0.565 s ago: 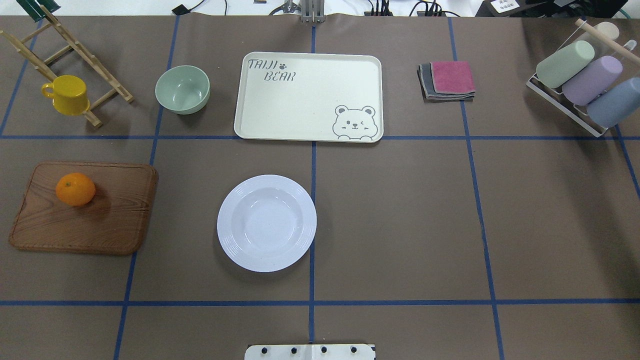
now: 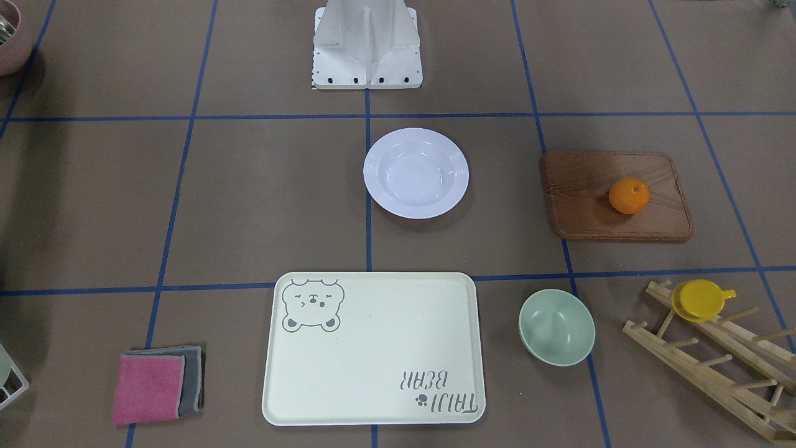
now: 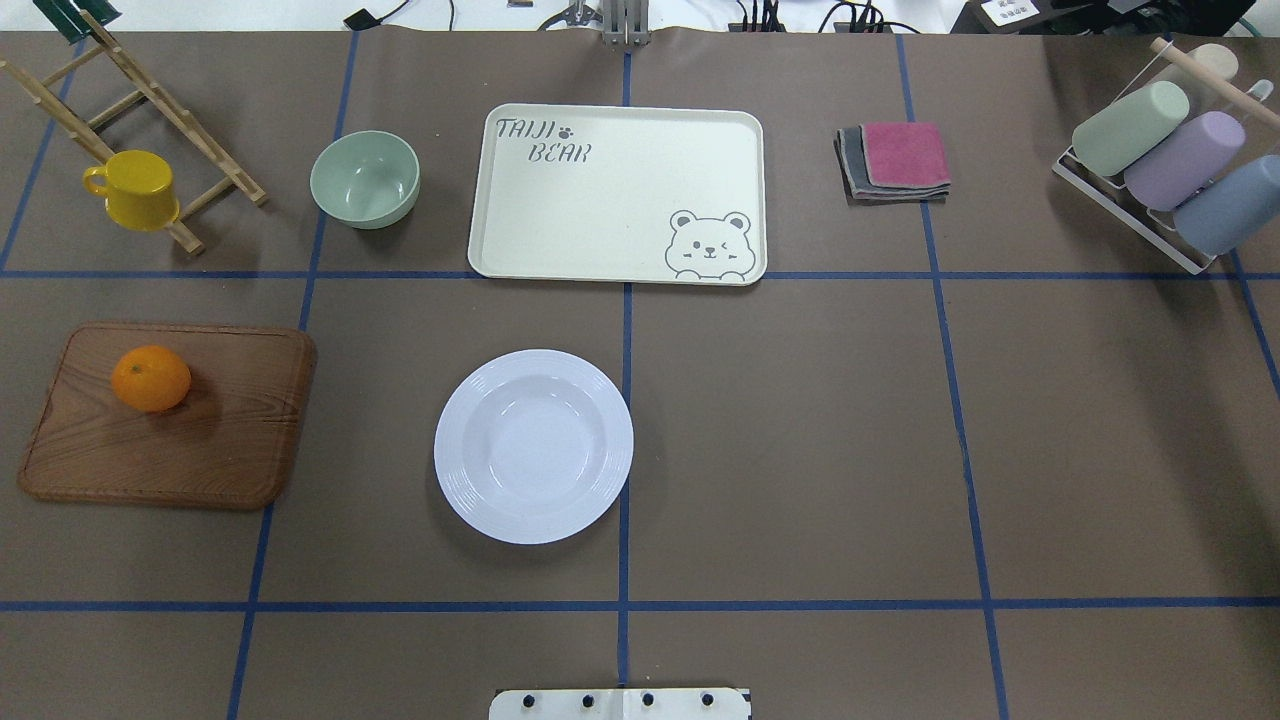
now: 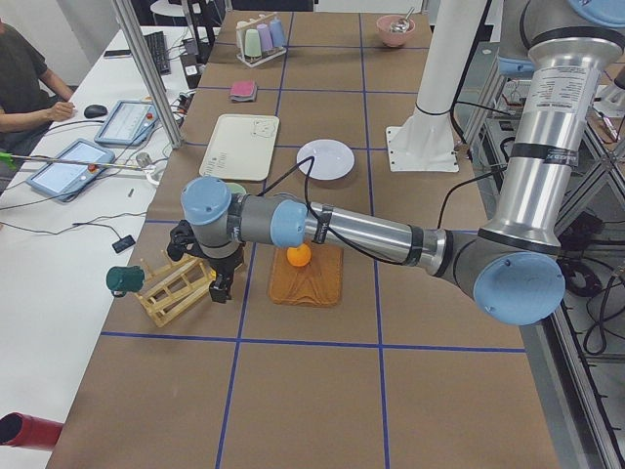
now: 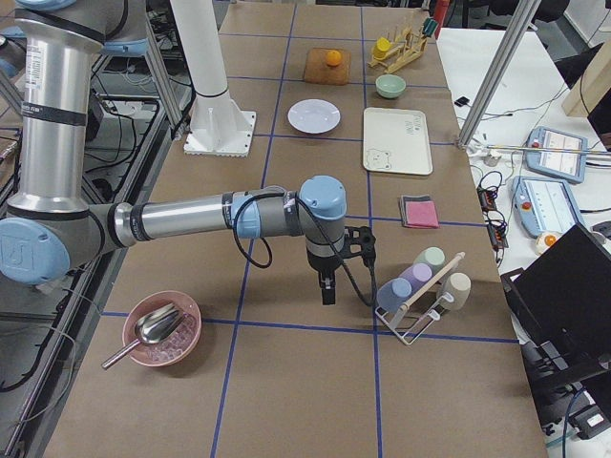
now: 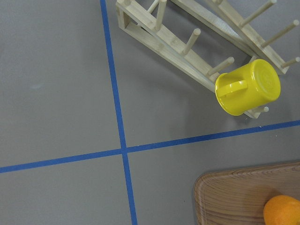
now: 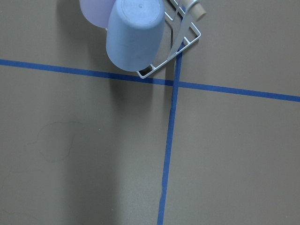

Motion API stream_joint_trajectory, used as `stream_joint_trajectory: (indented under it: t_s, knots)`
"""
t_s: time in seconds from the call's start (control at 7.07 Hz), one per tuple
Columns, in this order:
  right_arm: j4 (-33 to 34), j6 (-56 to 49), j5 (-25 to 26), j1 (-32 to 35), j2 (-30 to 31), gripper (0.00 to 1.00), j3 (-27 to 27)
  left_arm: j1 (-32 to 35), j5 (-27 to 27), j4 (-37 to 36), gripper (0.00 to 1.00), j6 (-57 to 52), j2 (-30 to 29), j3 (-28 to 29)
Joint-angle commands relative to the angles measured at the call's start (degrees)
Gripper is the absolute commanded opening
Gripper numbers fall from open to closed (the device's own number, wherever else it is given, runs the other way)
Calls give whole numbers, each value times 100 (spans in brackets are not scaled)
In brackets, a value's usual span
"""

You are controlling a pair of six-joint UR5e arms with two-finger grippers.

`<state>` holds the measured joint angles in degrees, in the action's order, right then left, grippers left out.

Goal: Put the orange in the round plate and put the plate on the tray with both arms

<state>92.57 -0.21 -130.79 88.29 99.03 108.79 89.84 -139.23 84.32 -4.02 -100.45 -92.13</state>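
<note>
Lying apart: orange (image 3: 151, 378), plate (image 3: 533, 446), tray (image 3: 600, 200)

The orange sat on a wooden board (image 3: 200, 450), the plate on the desk (image 3: 800, 450). The left hand (image 4: 221, 288) hung by the peg rack (image 4: 168, 295), the right hand (image 5: 327, 289) by the cup rack (image 5: 416, 321); whether spread or pressed together could not be told.

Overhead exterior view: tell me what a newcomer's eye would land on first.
The bright orange stands out first, sitting on the brown wooden board at the view's left. Next comes the glossy white round plate, empty, near the middle, with the cream tray and its grey bear face lying empty beyond it.
</note>
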Motion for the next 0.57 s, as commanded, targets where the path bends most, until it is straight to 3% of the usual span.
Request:
stream_joint_trajectory:
  t_s: [0.0,0.42]
  knots:
    - [15,-6,89,-5,29,100,-7,-1,-269,-3,99,84,0,2]
    - [16,-6,158,-22,38,100,-25,-1,-297,6,99,251,0,-86]
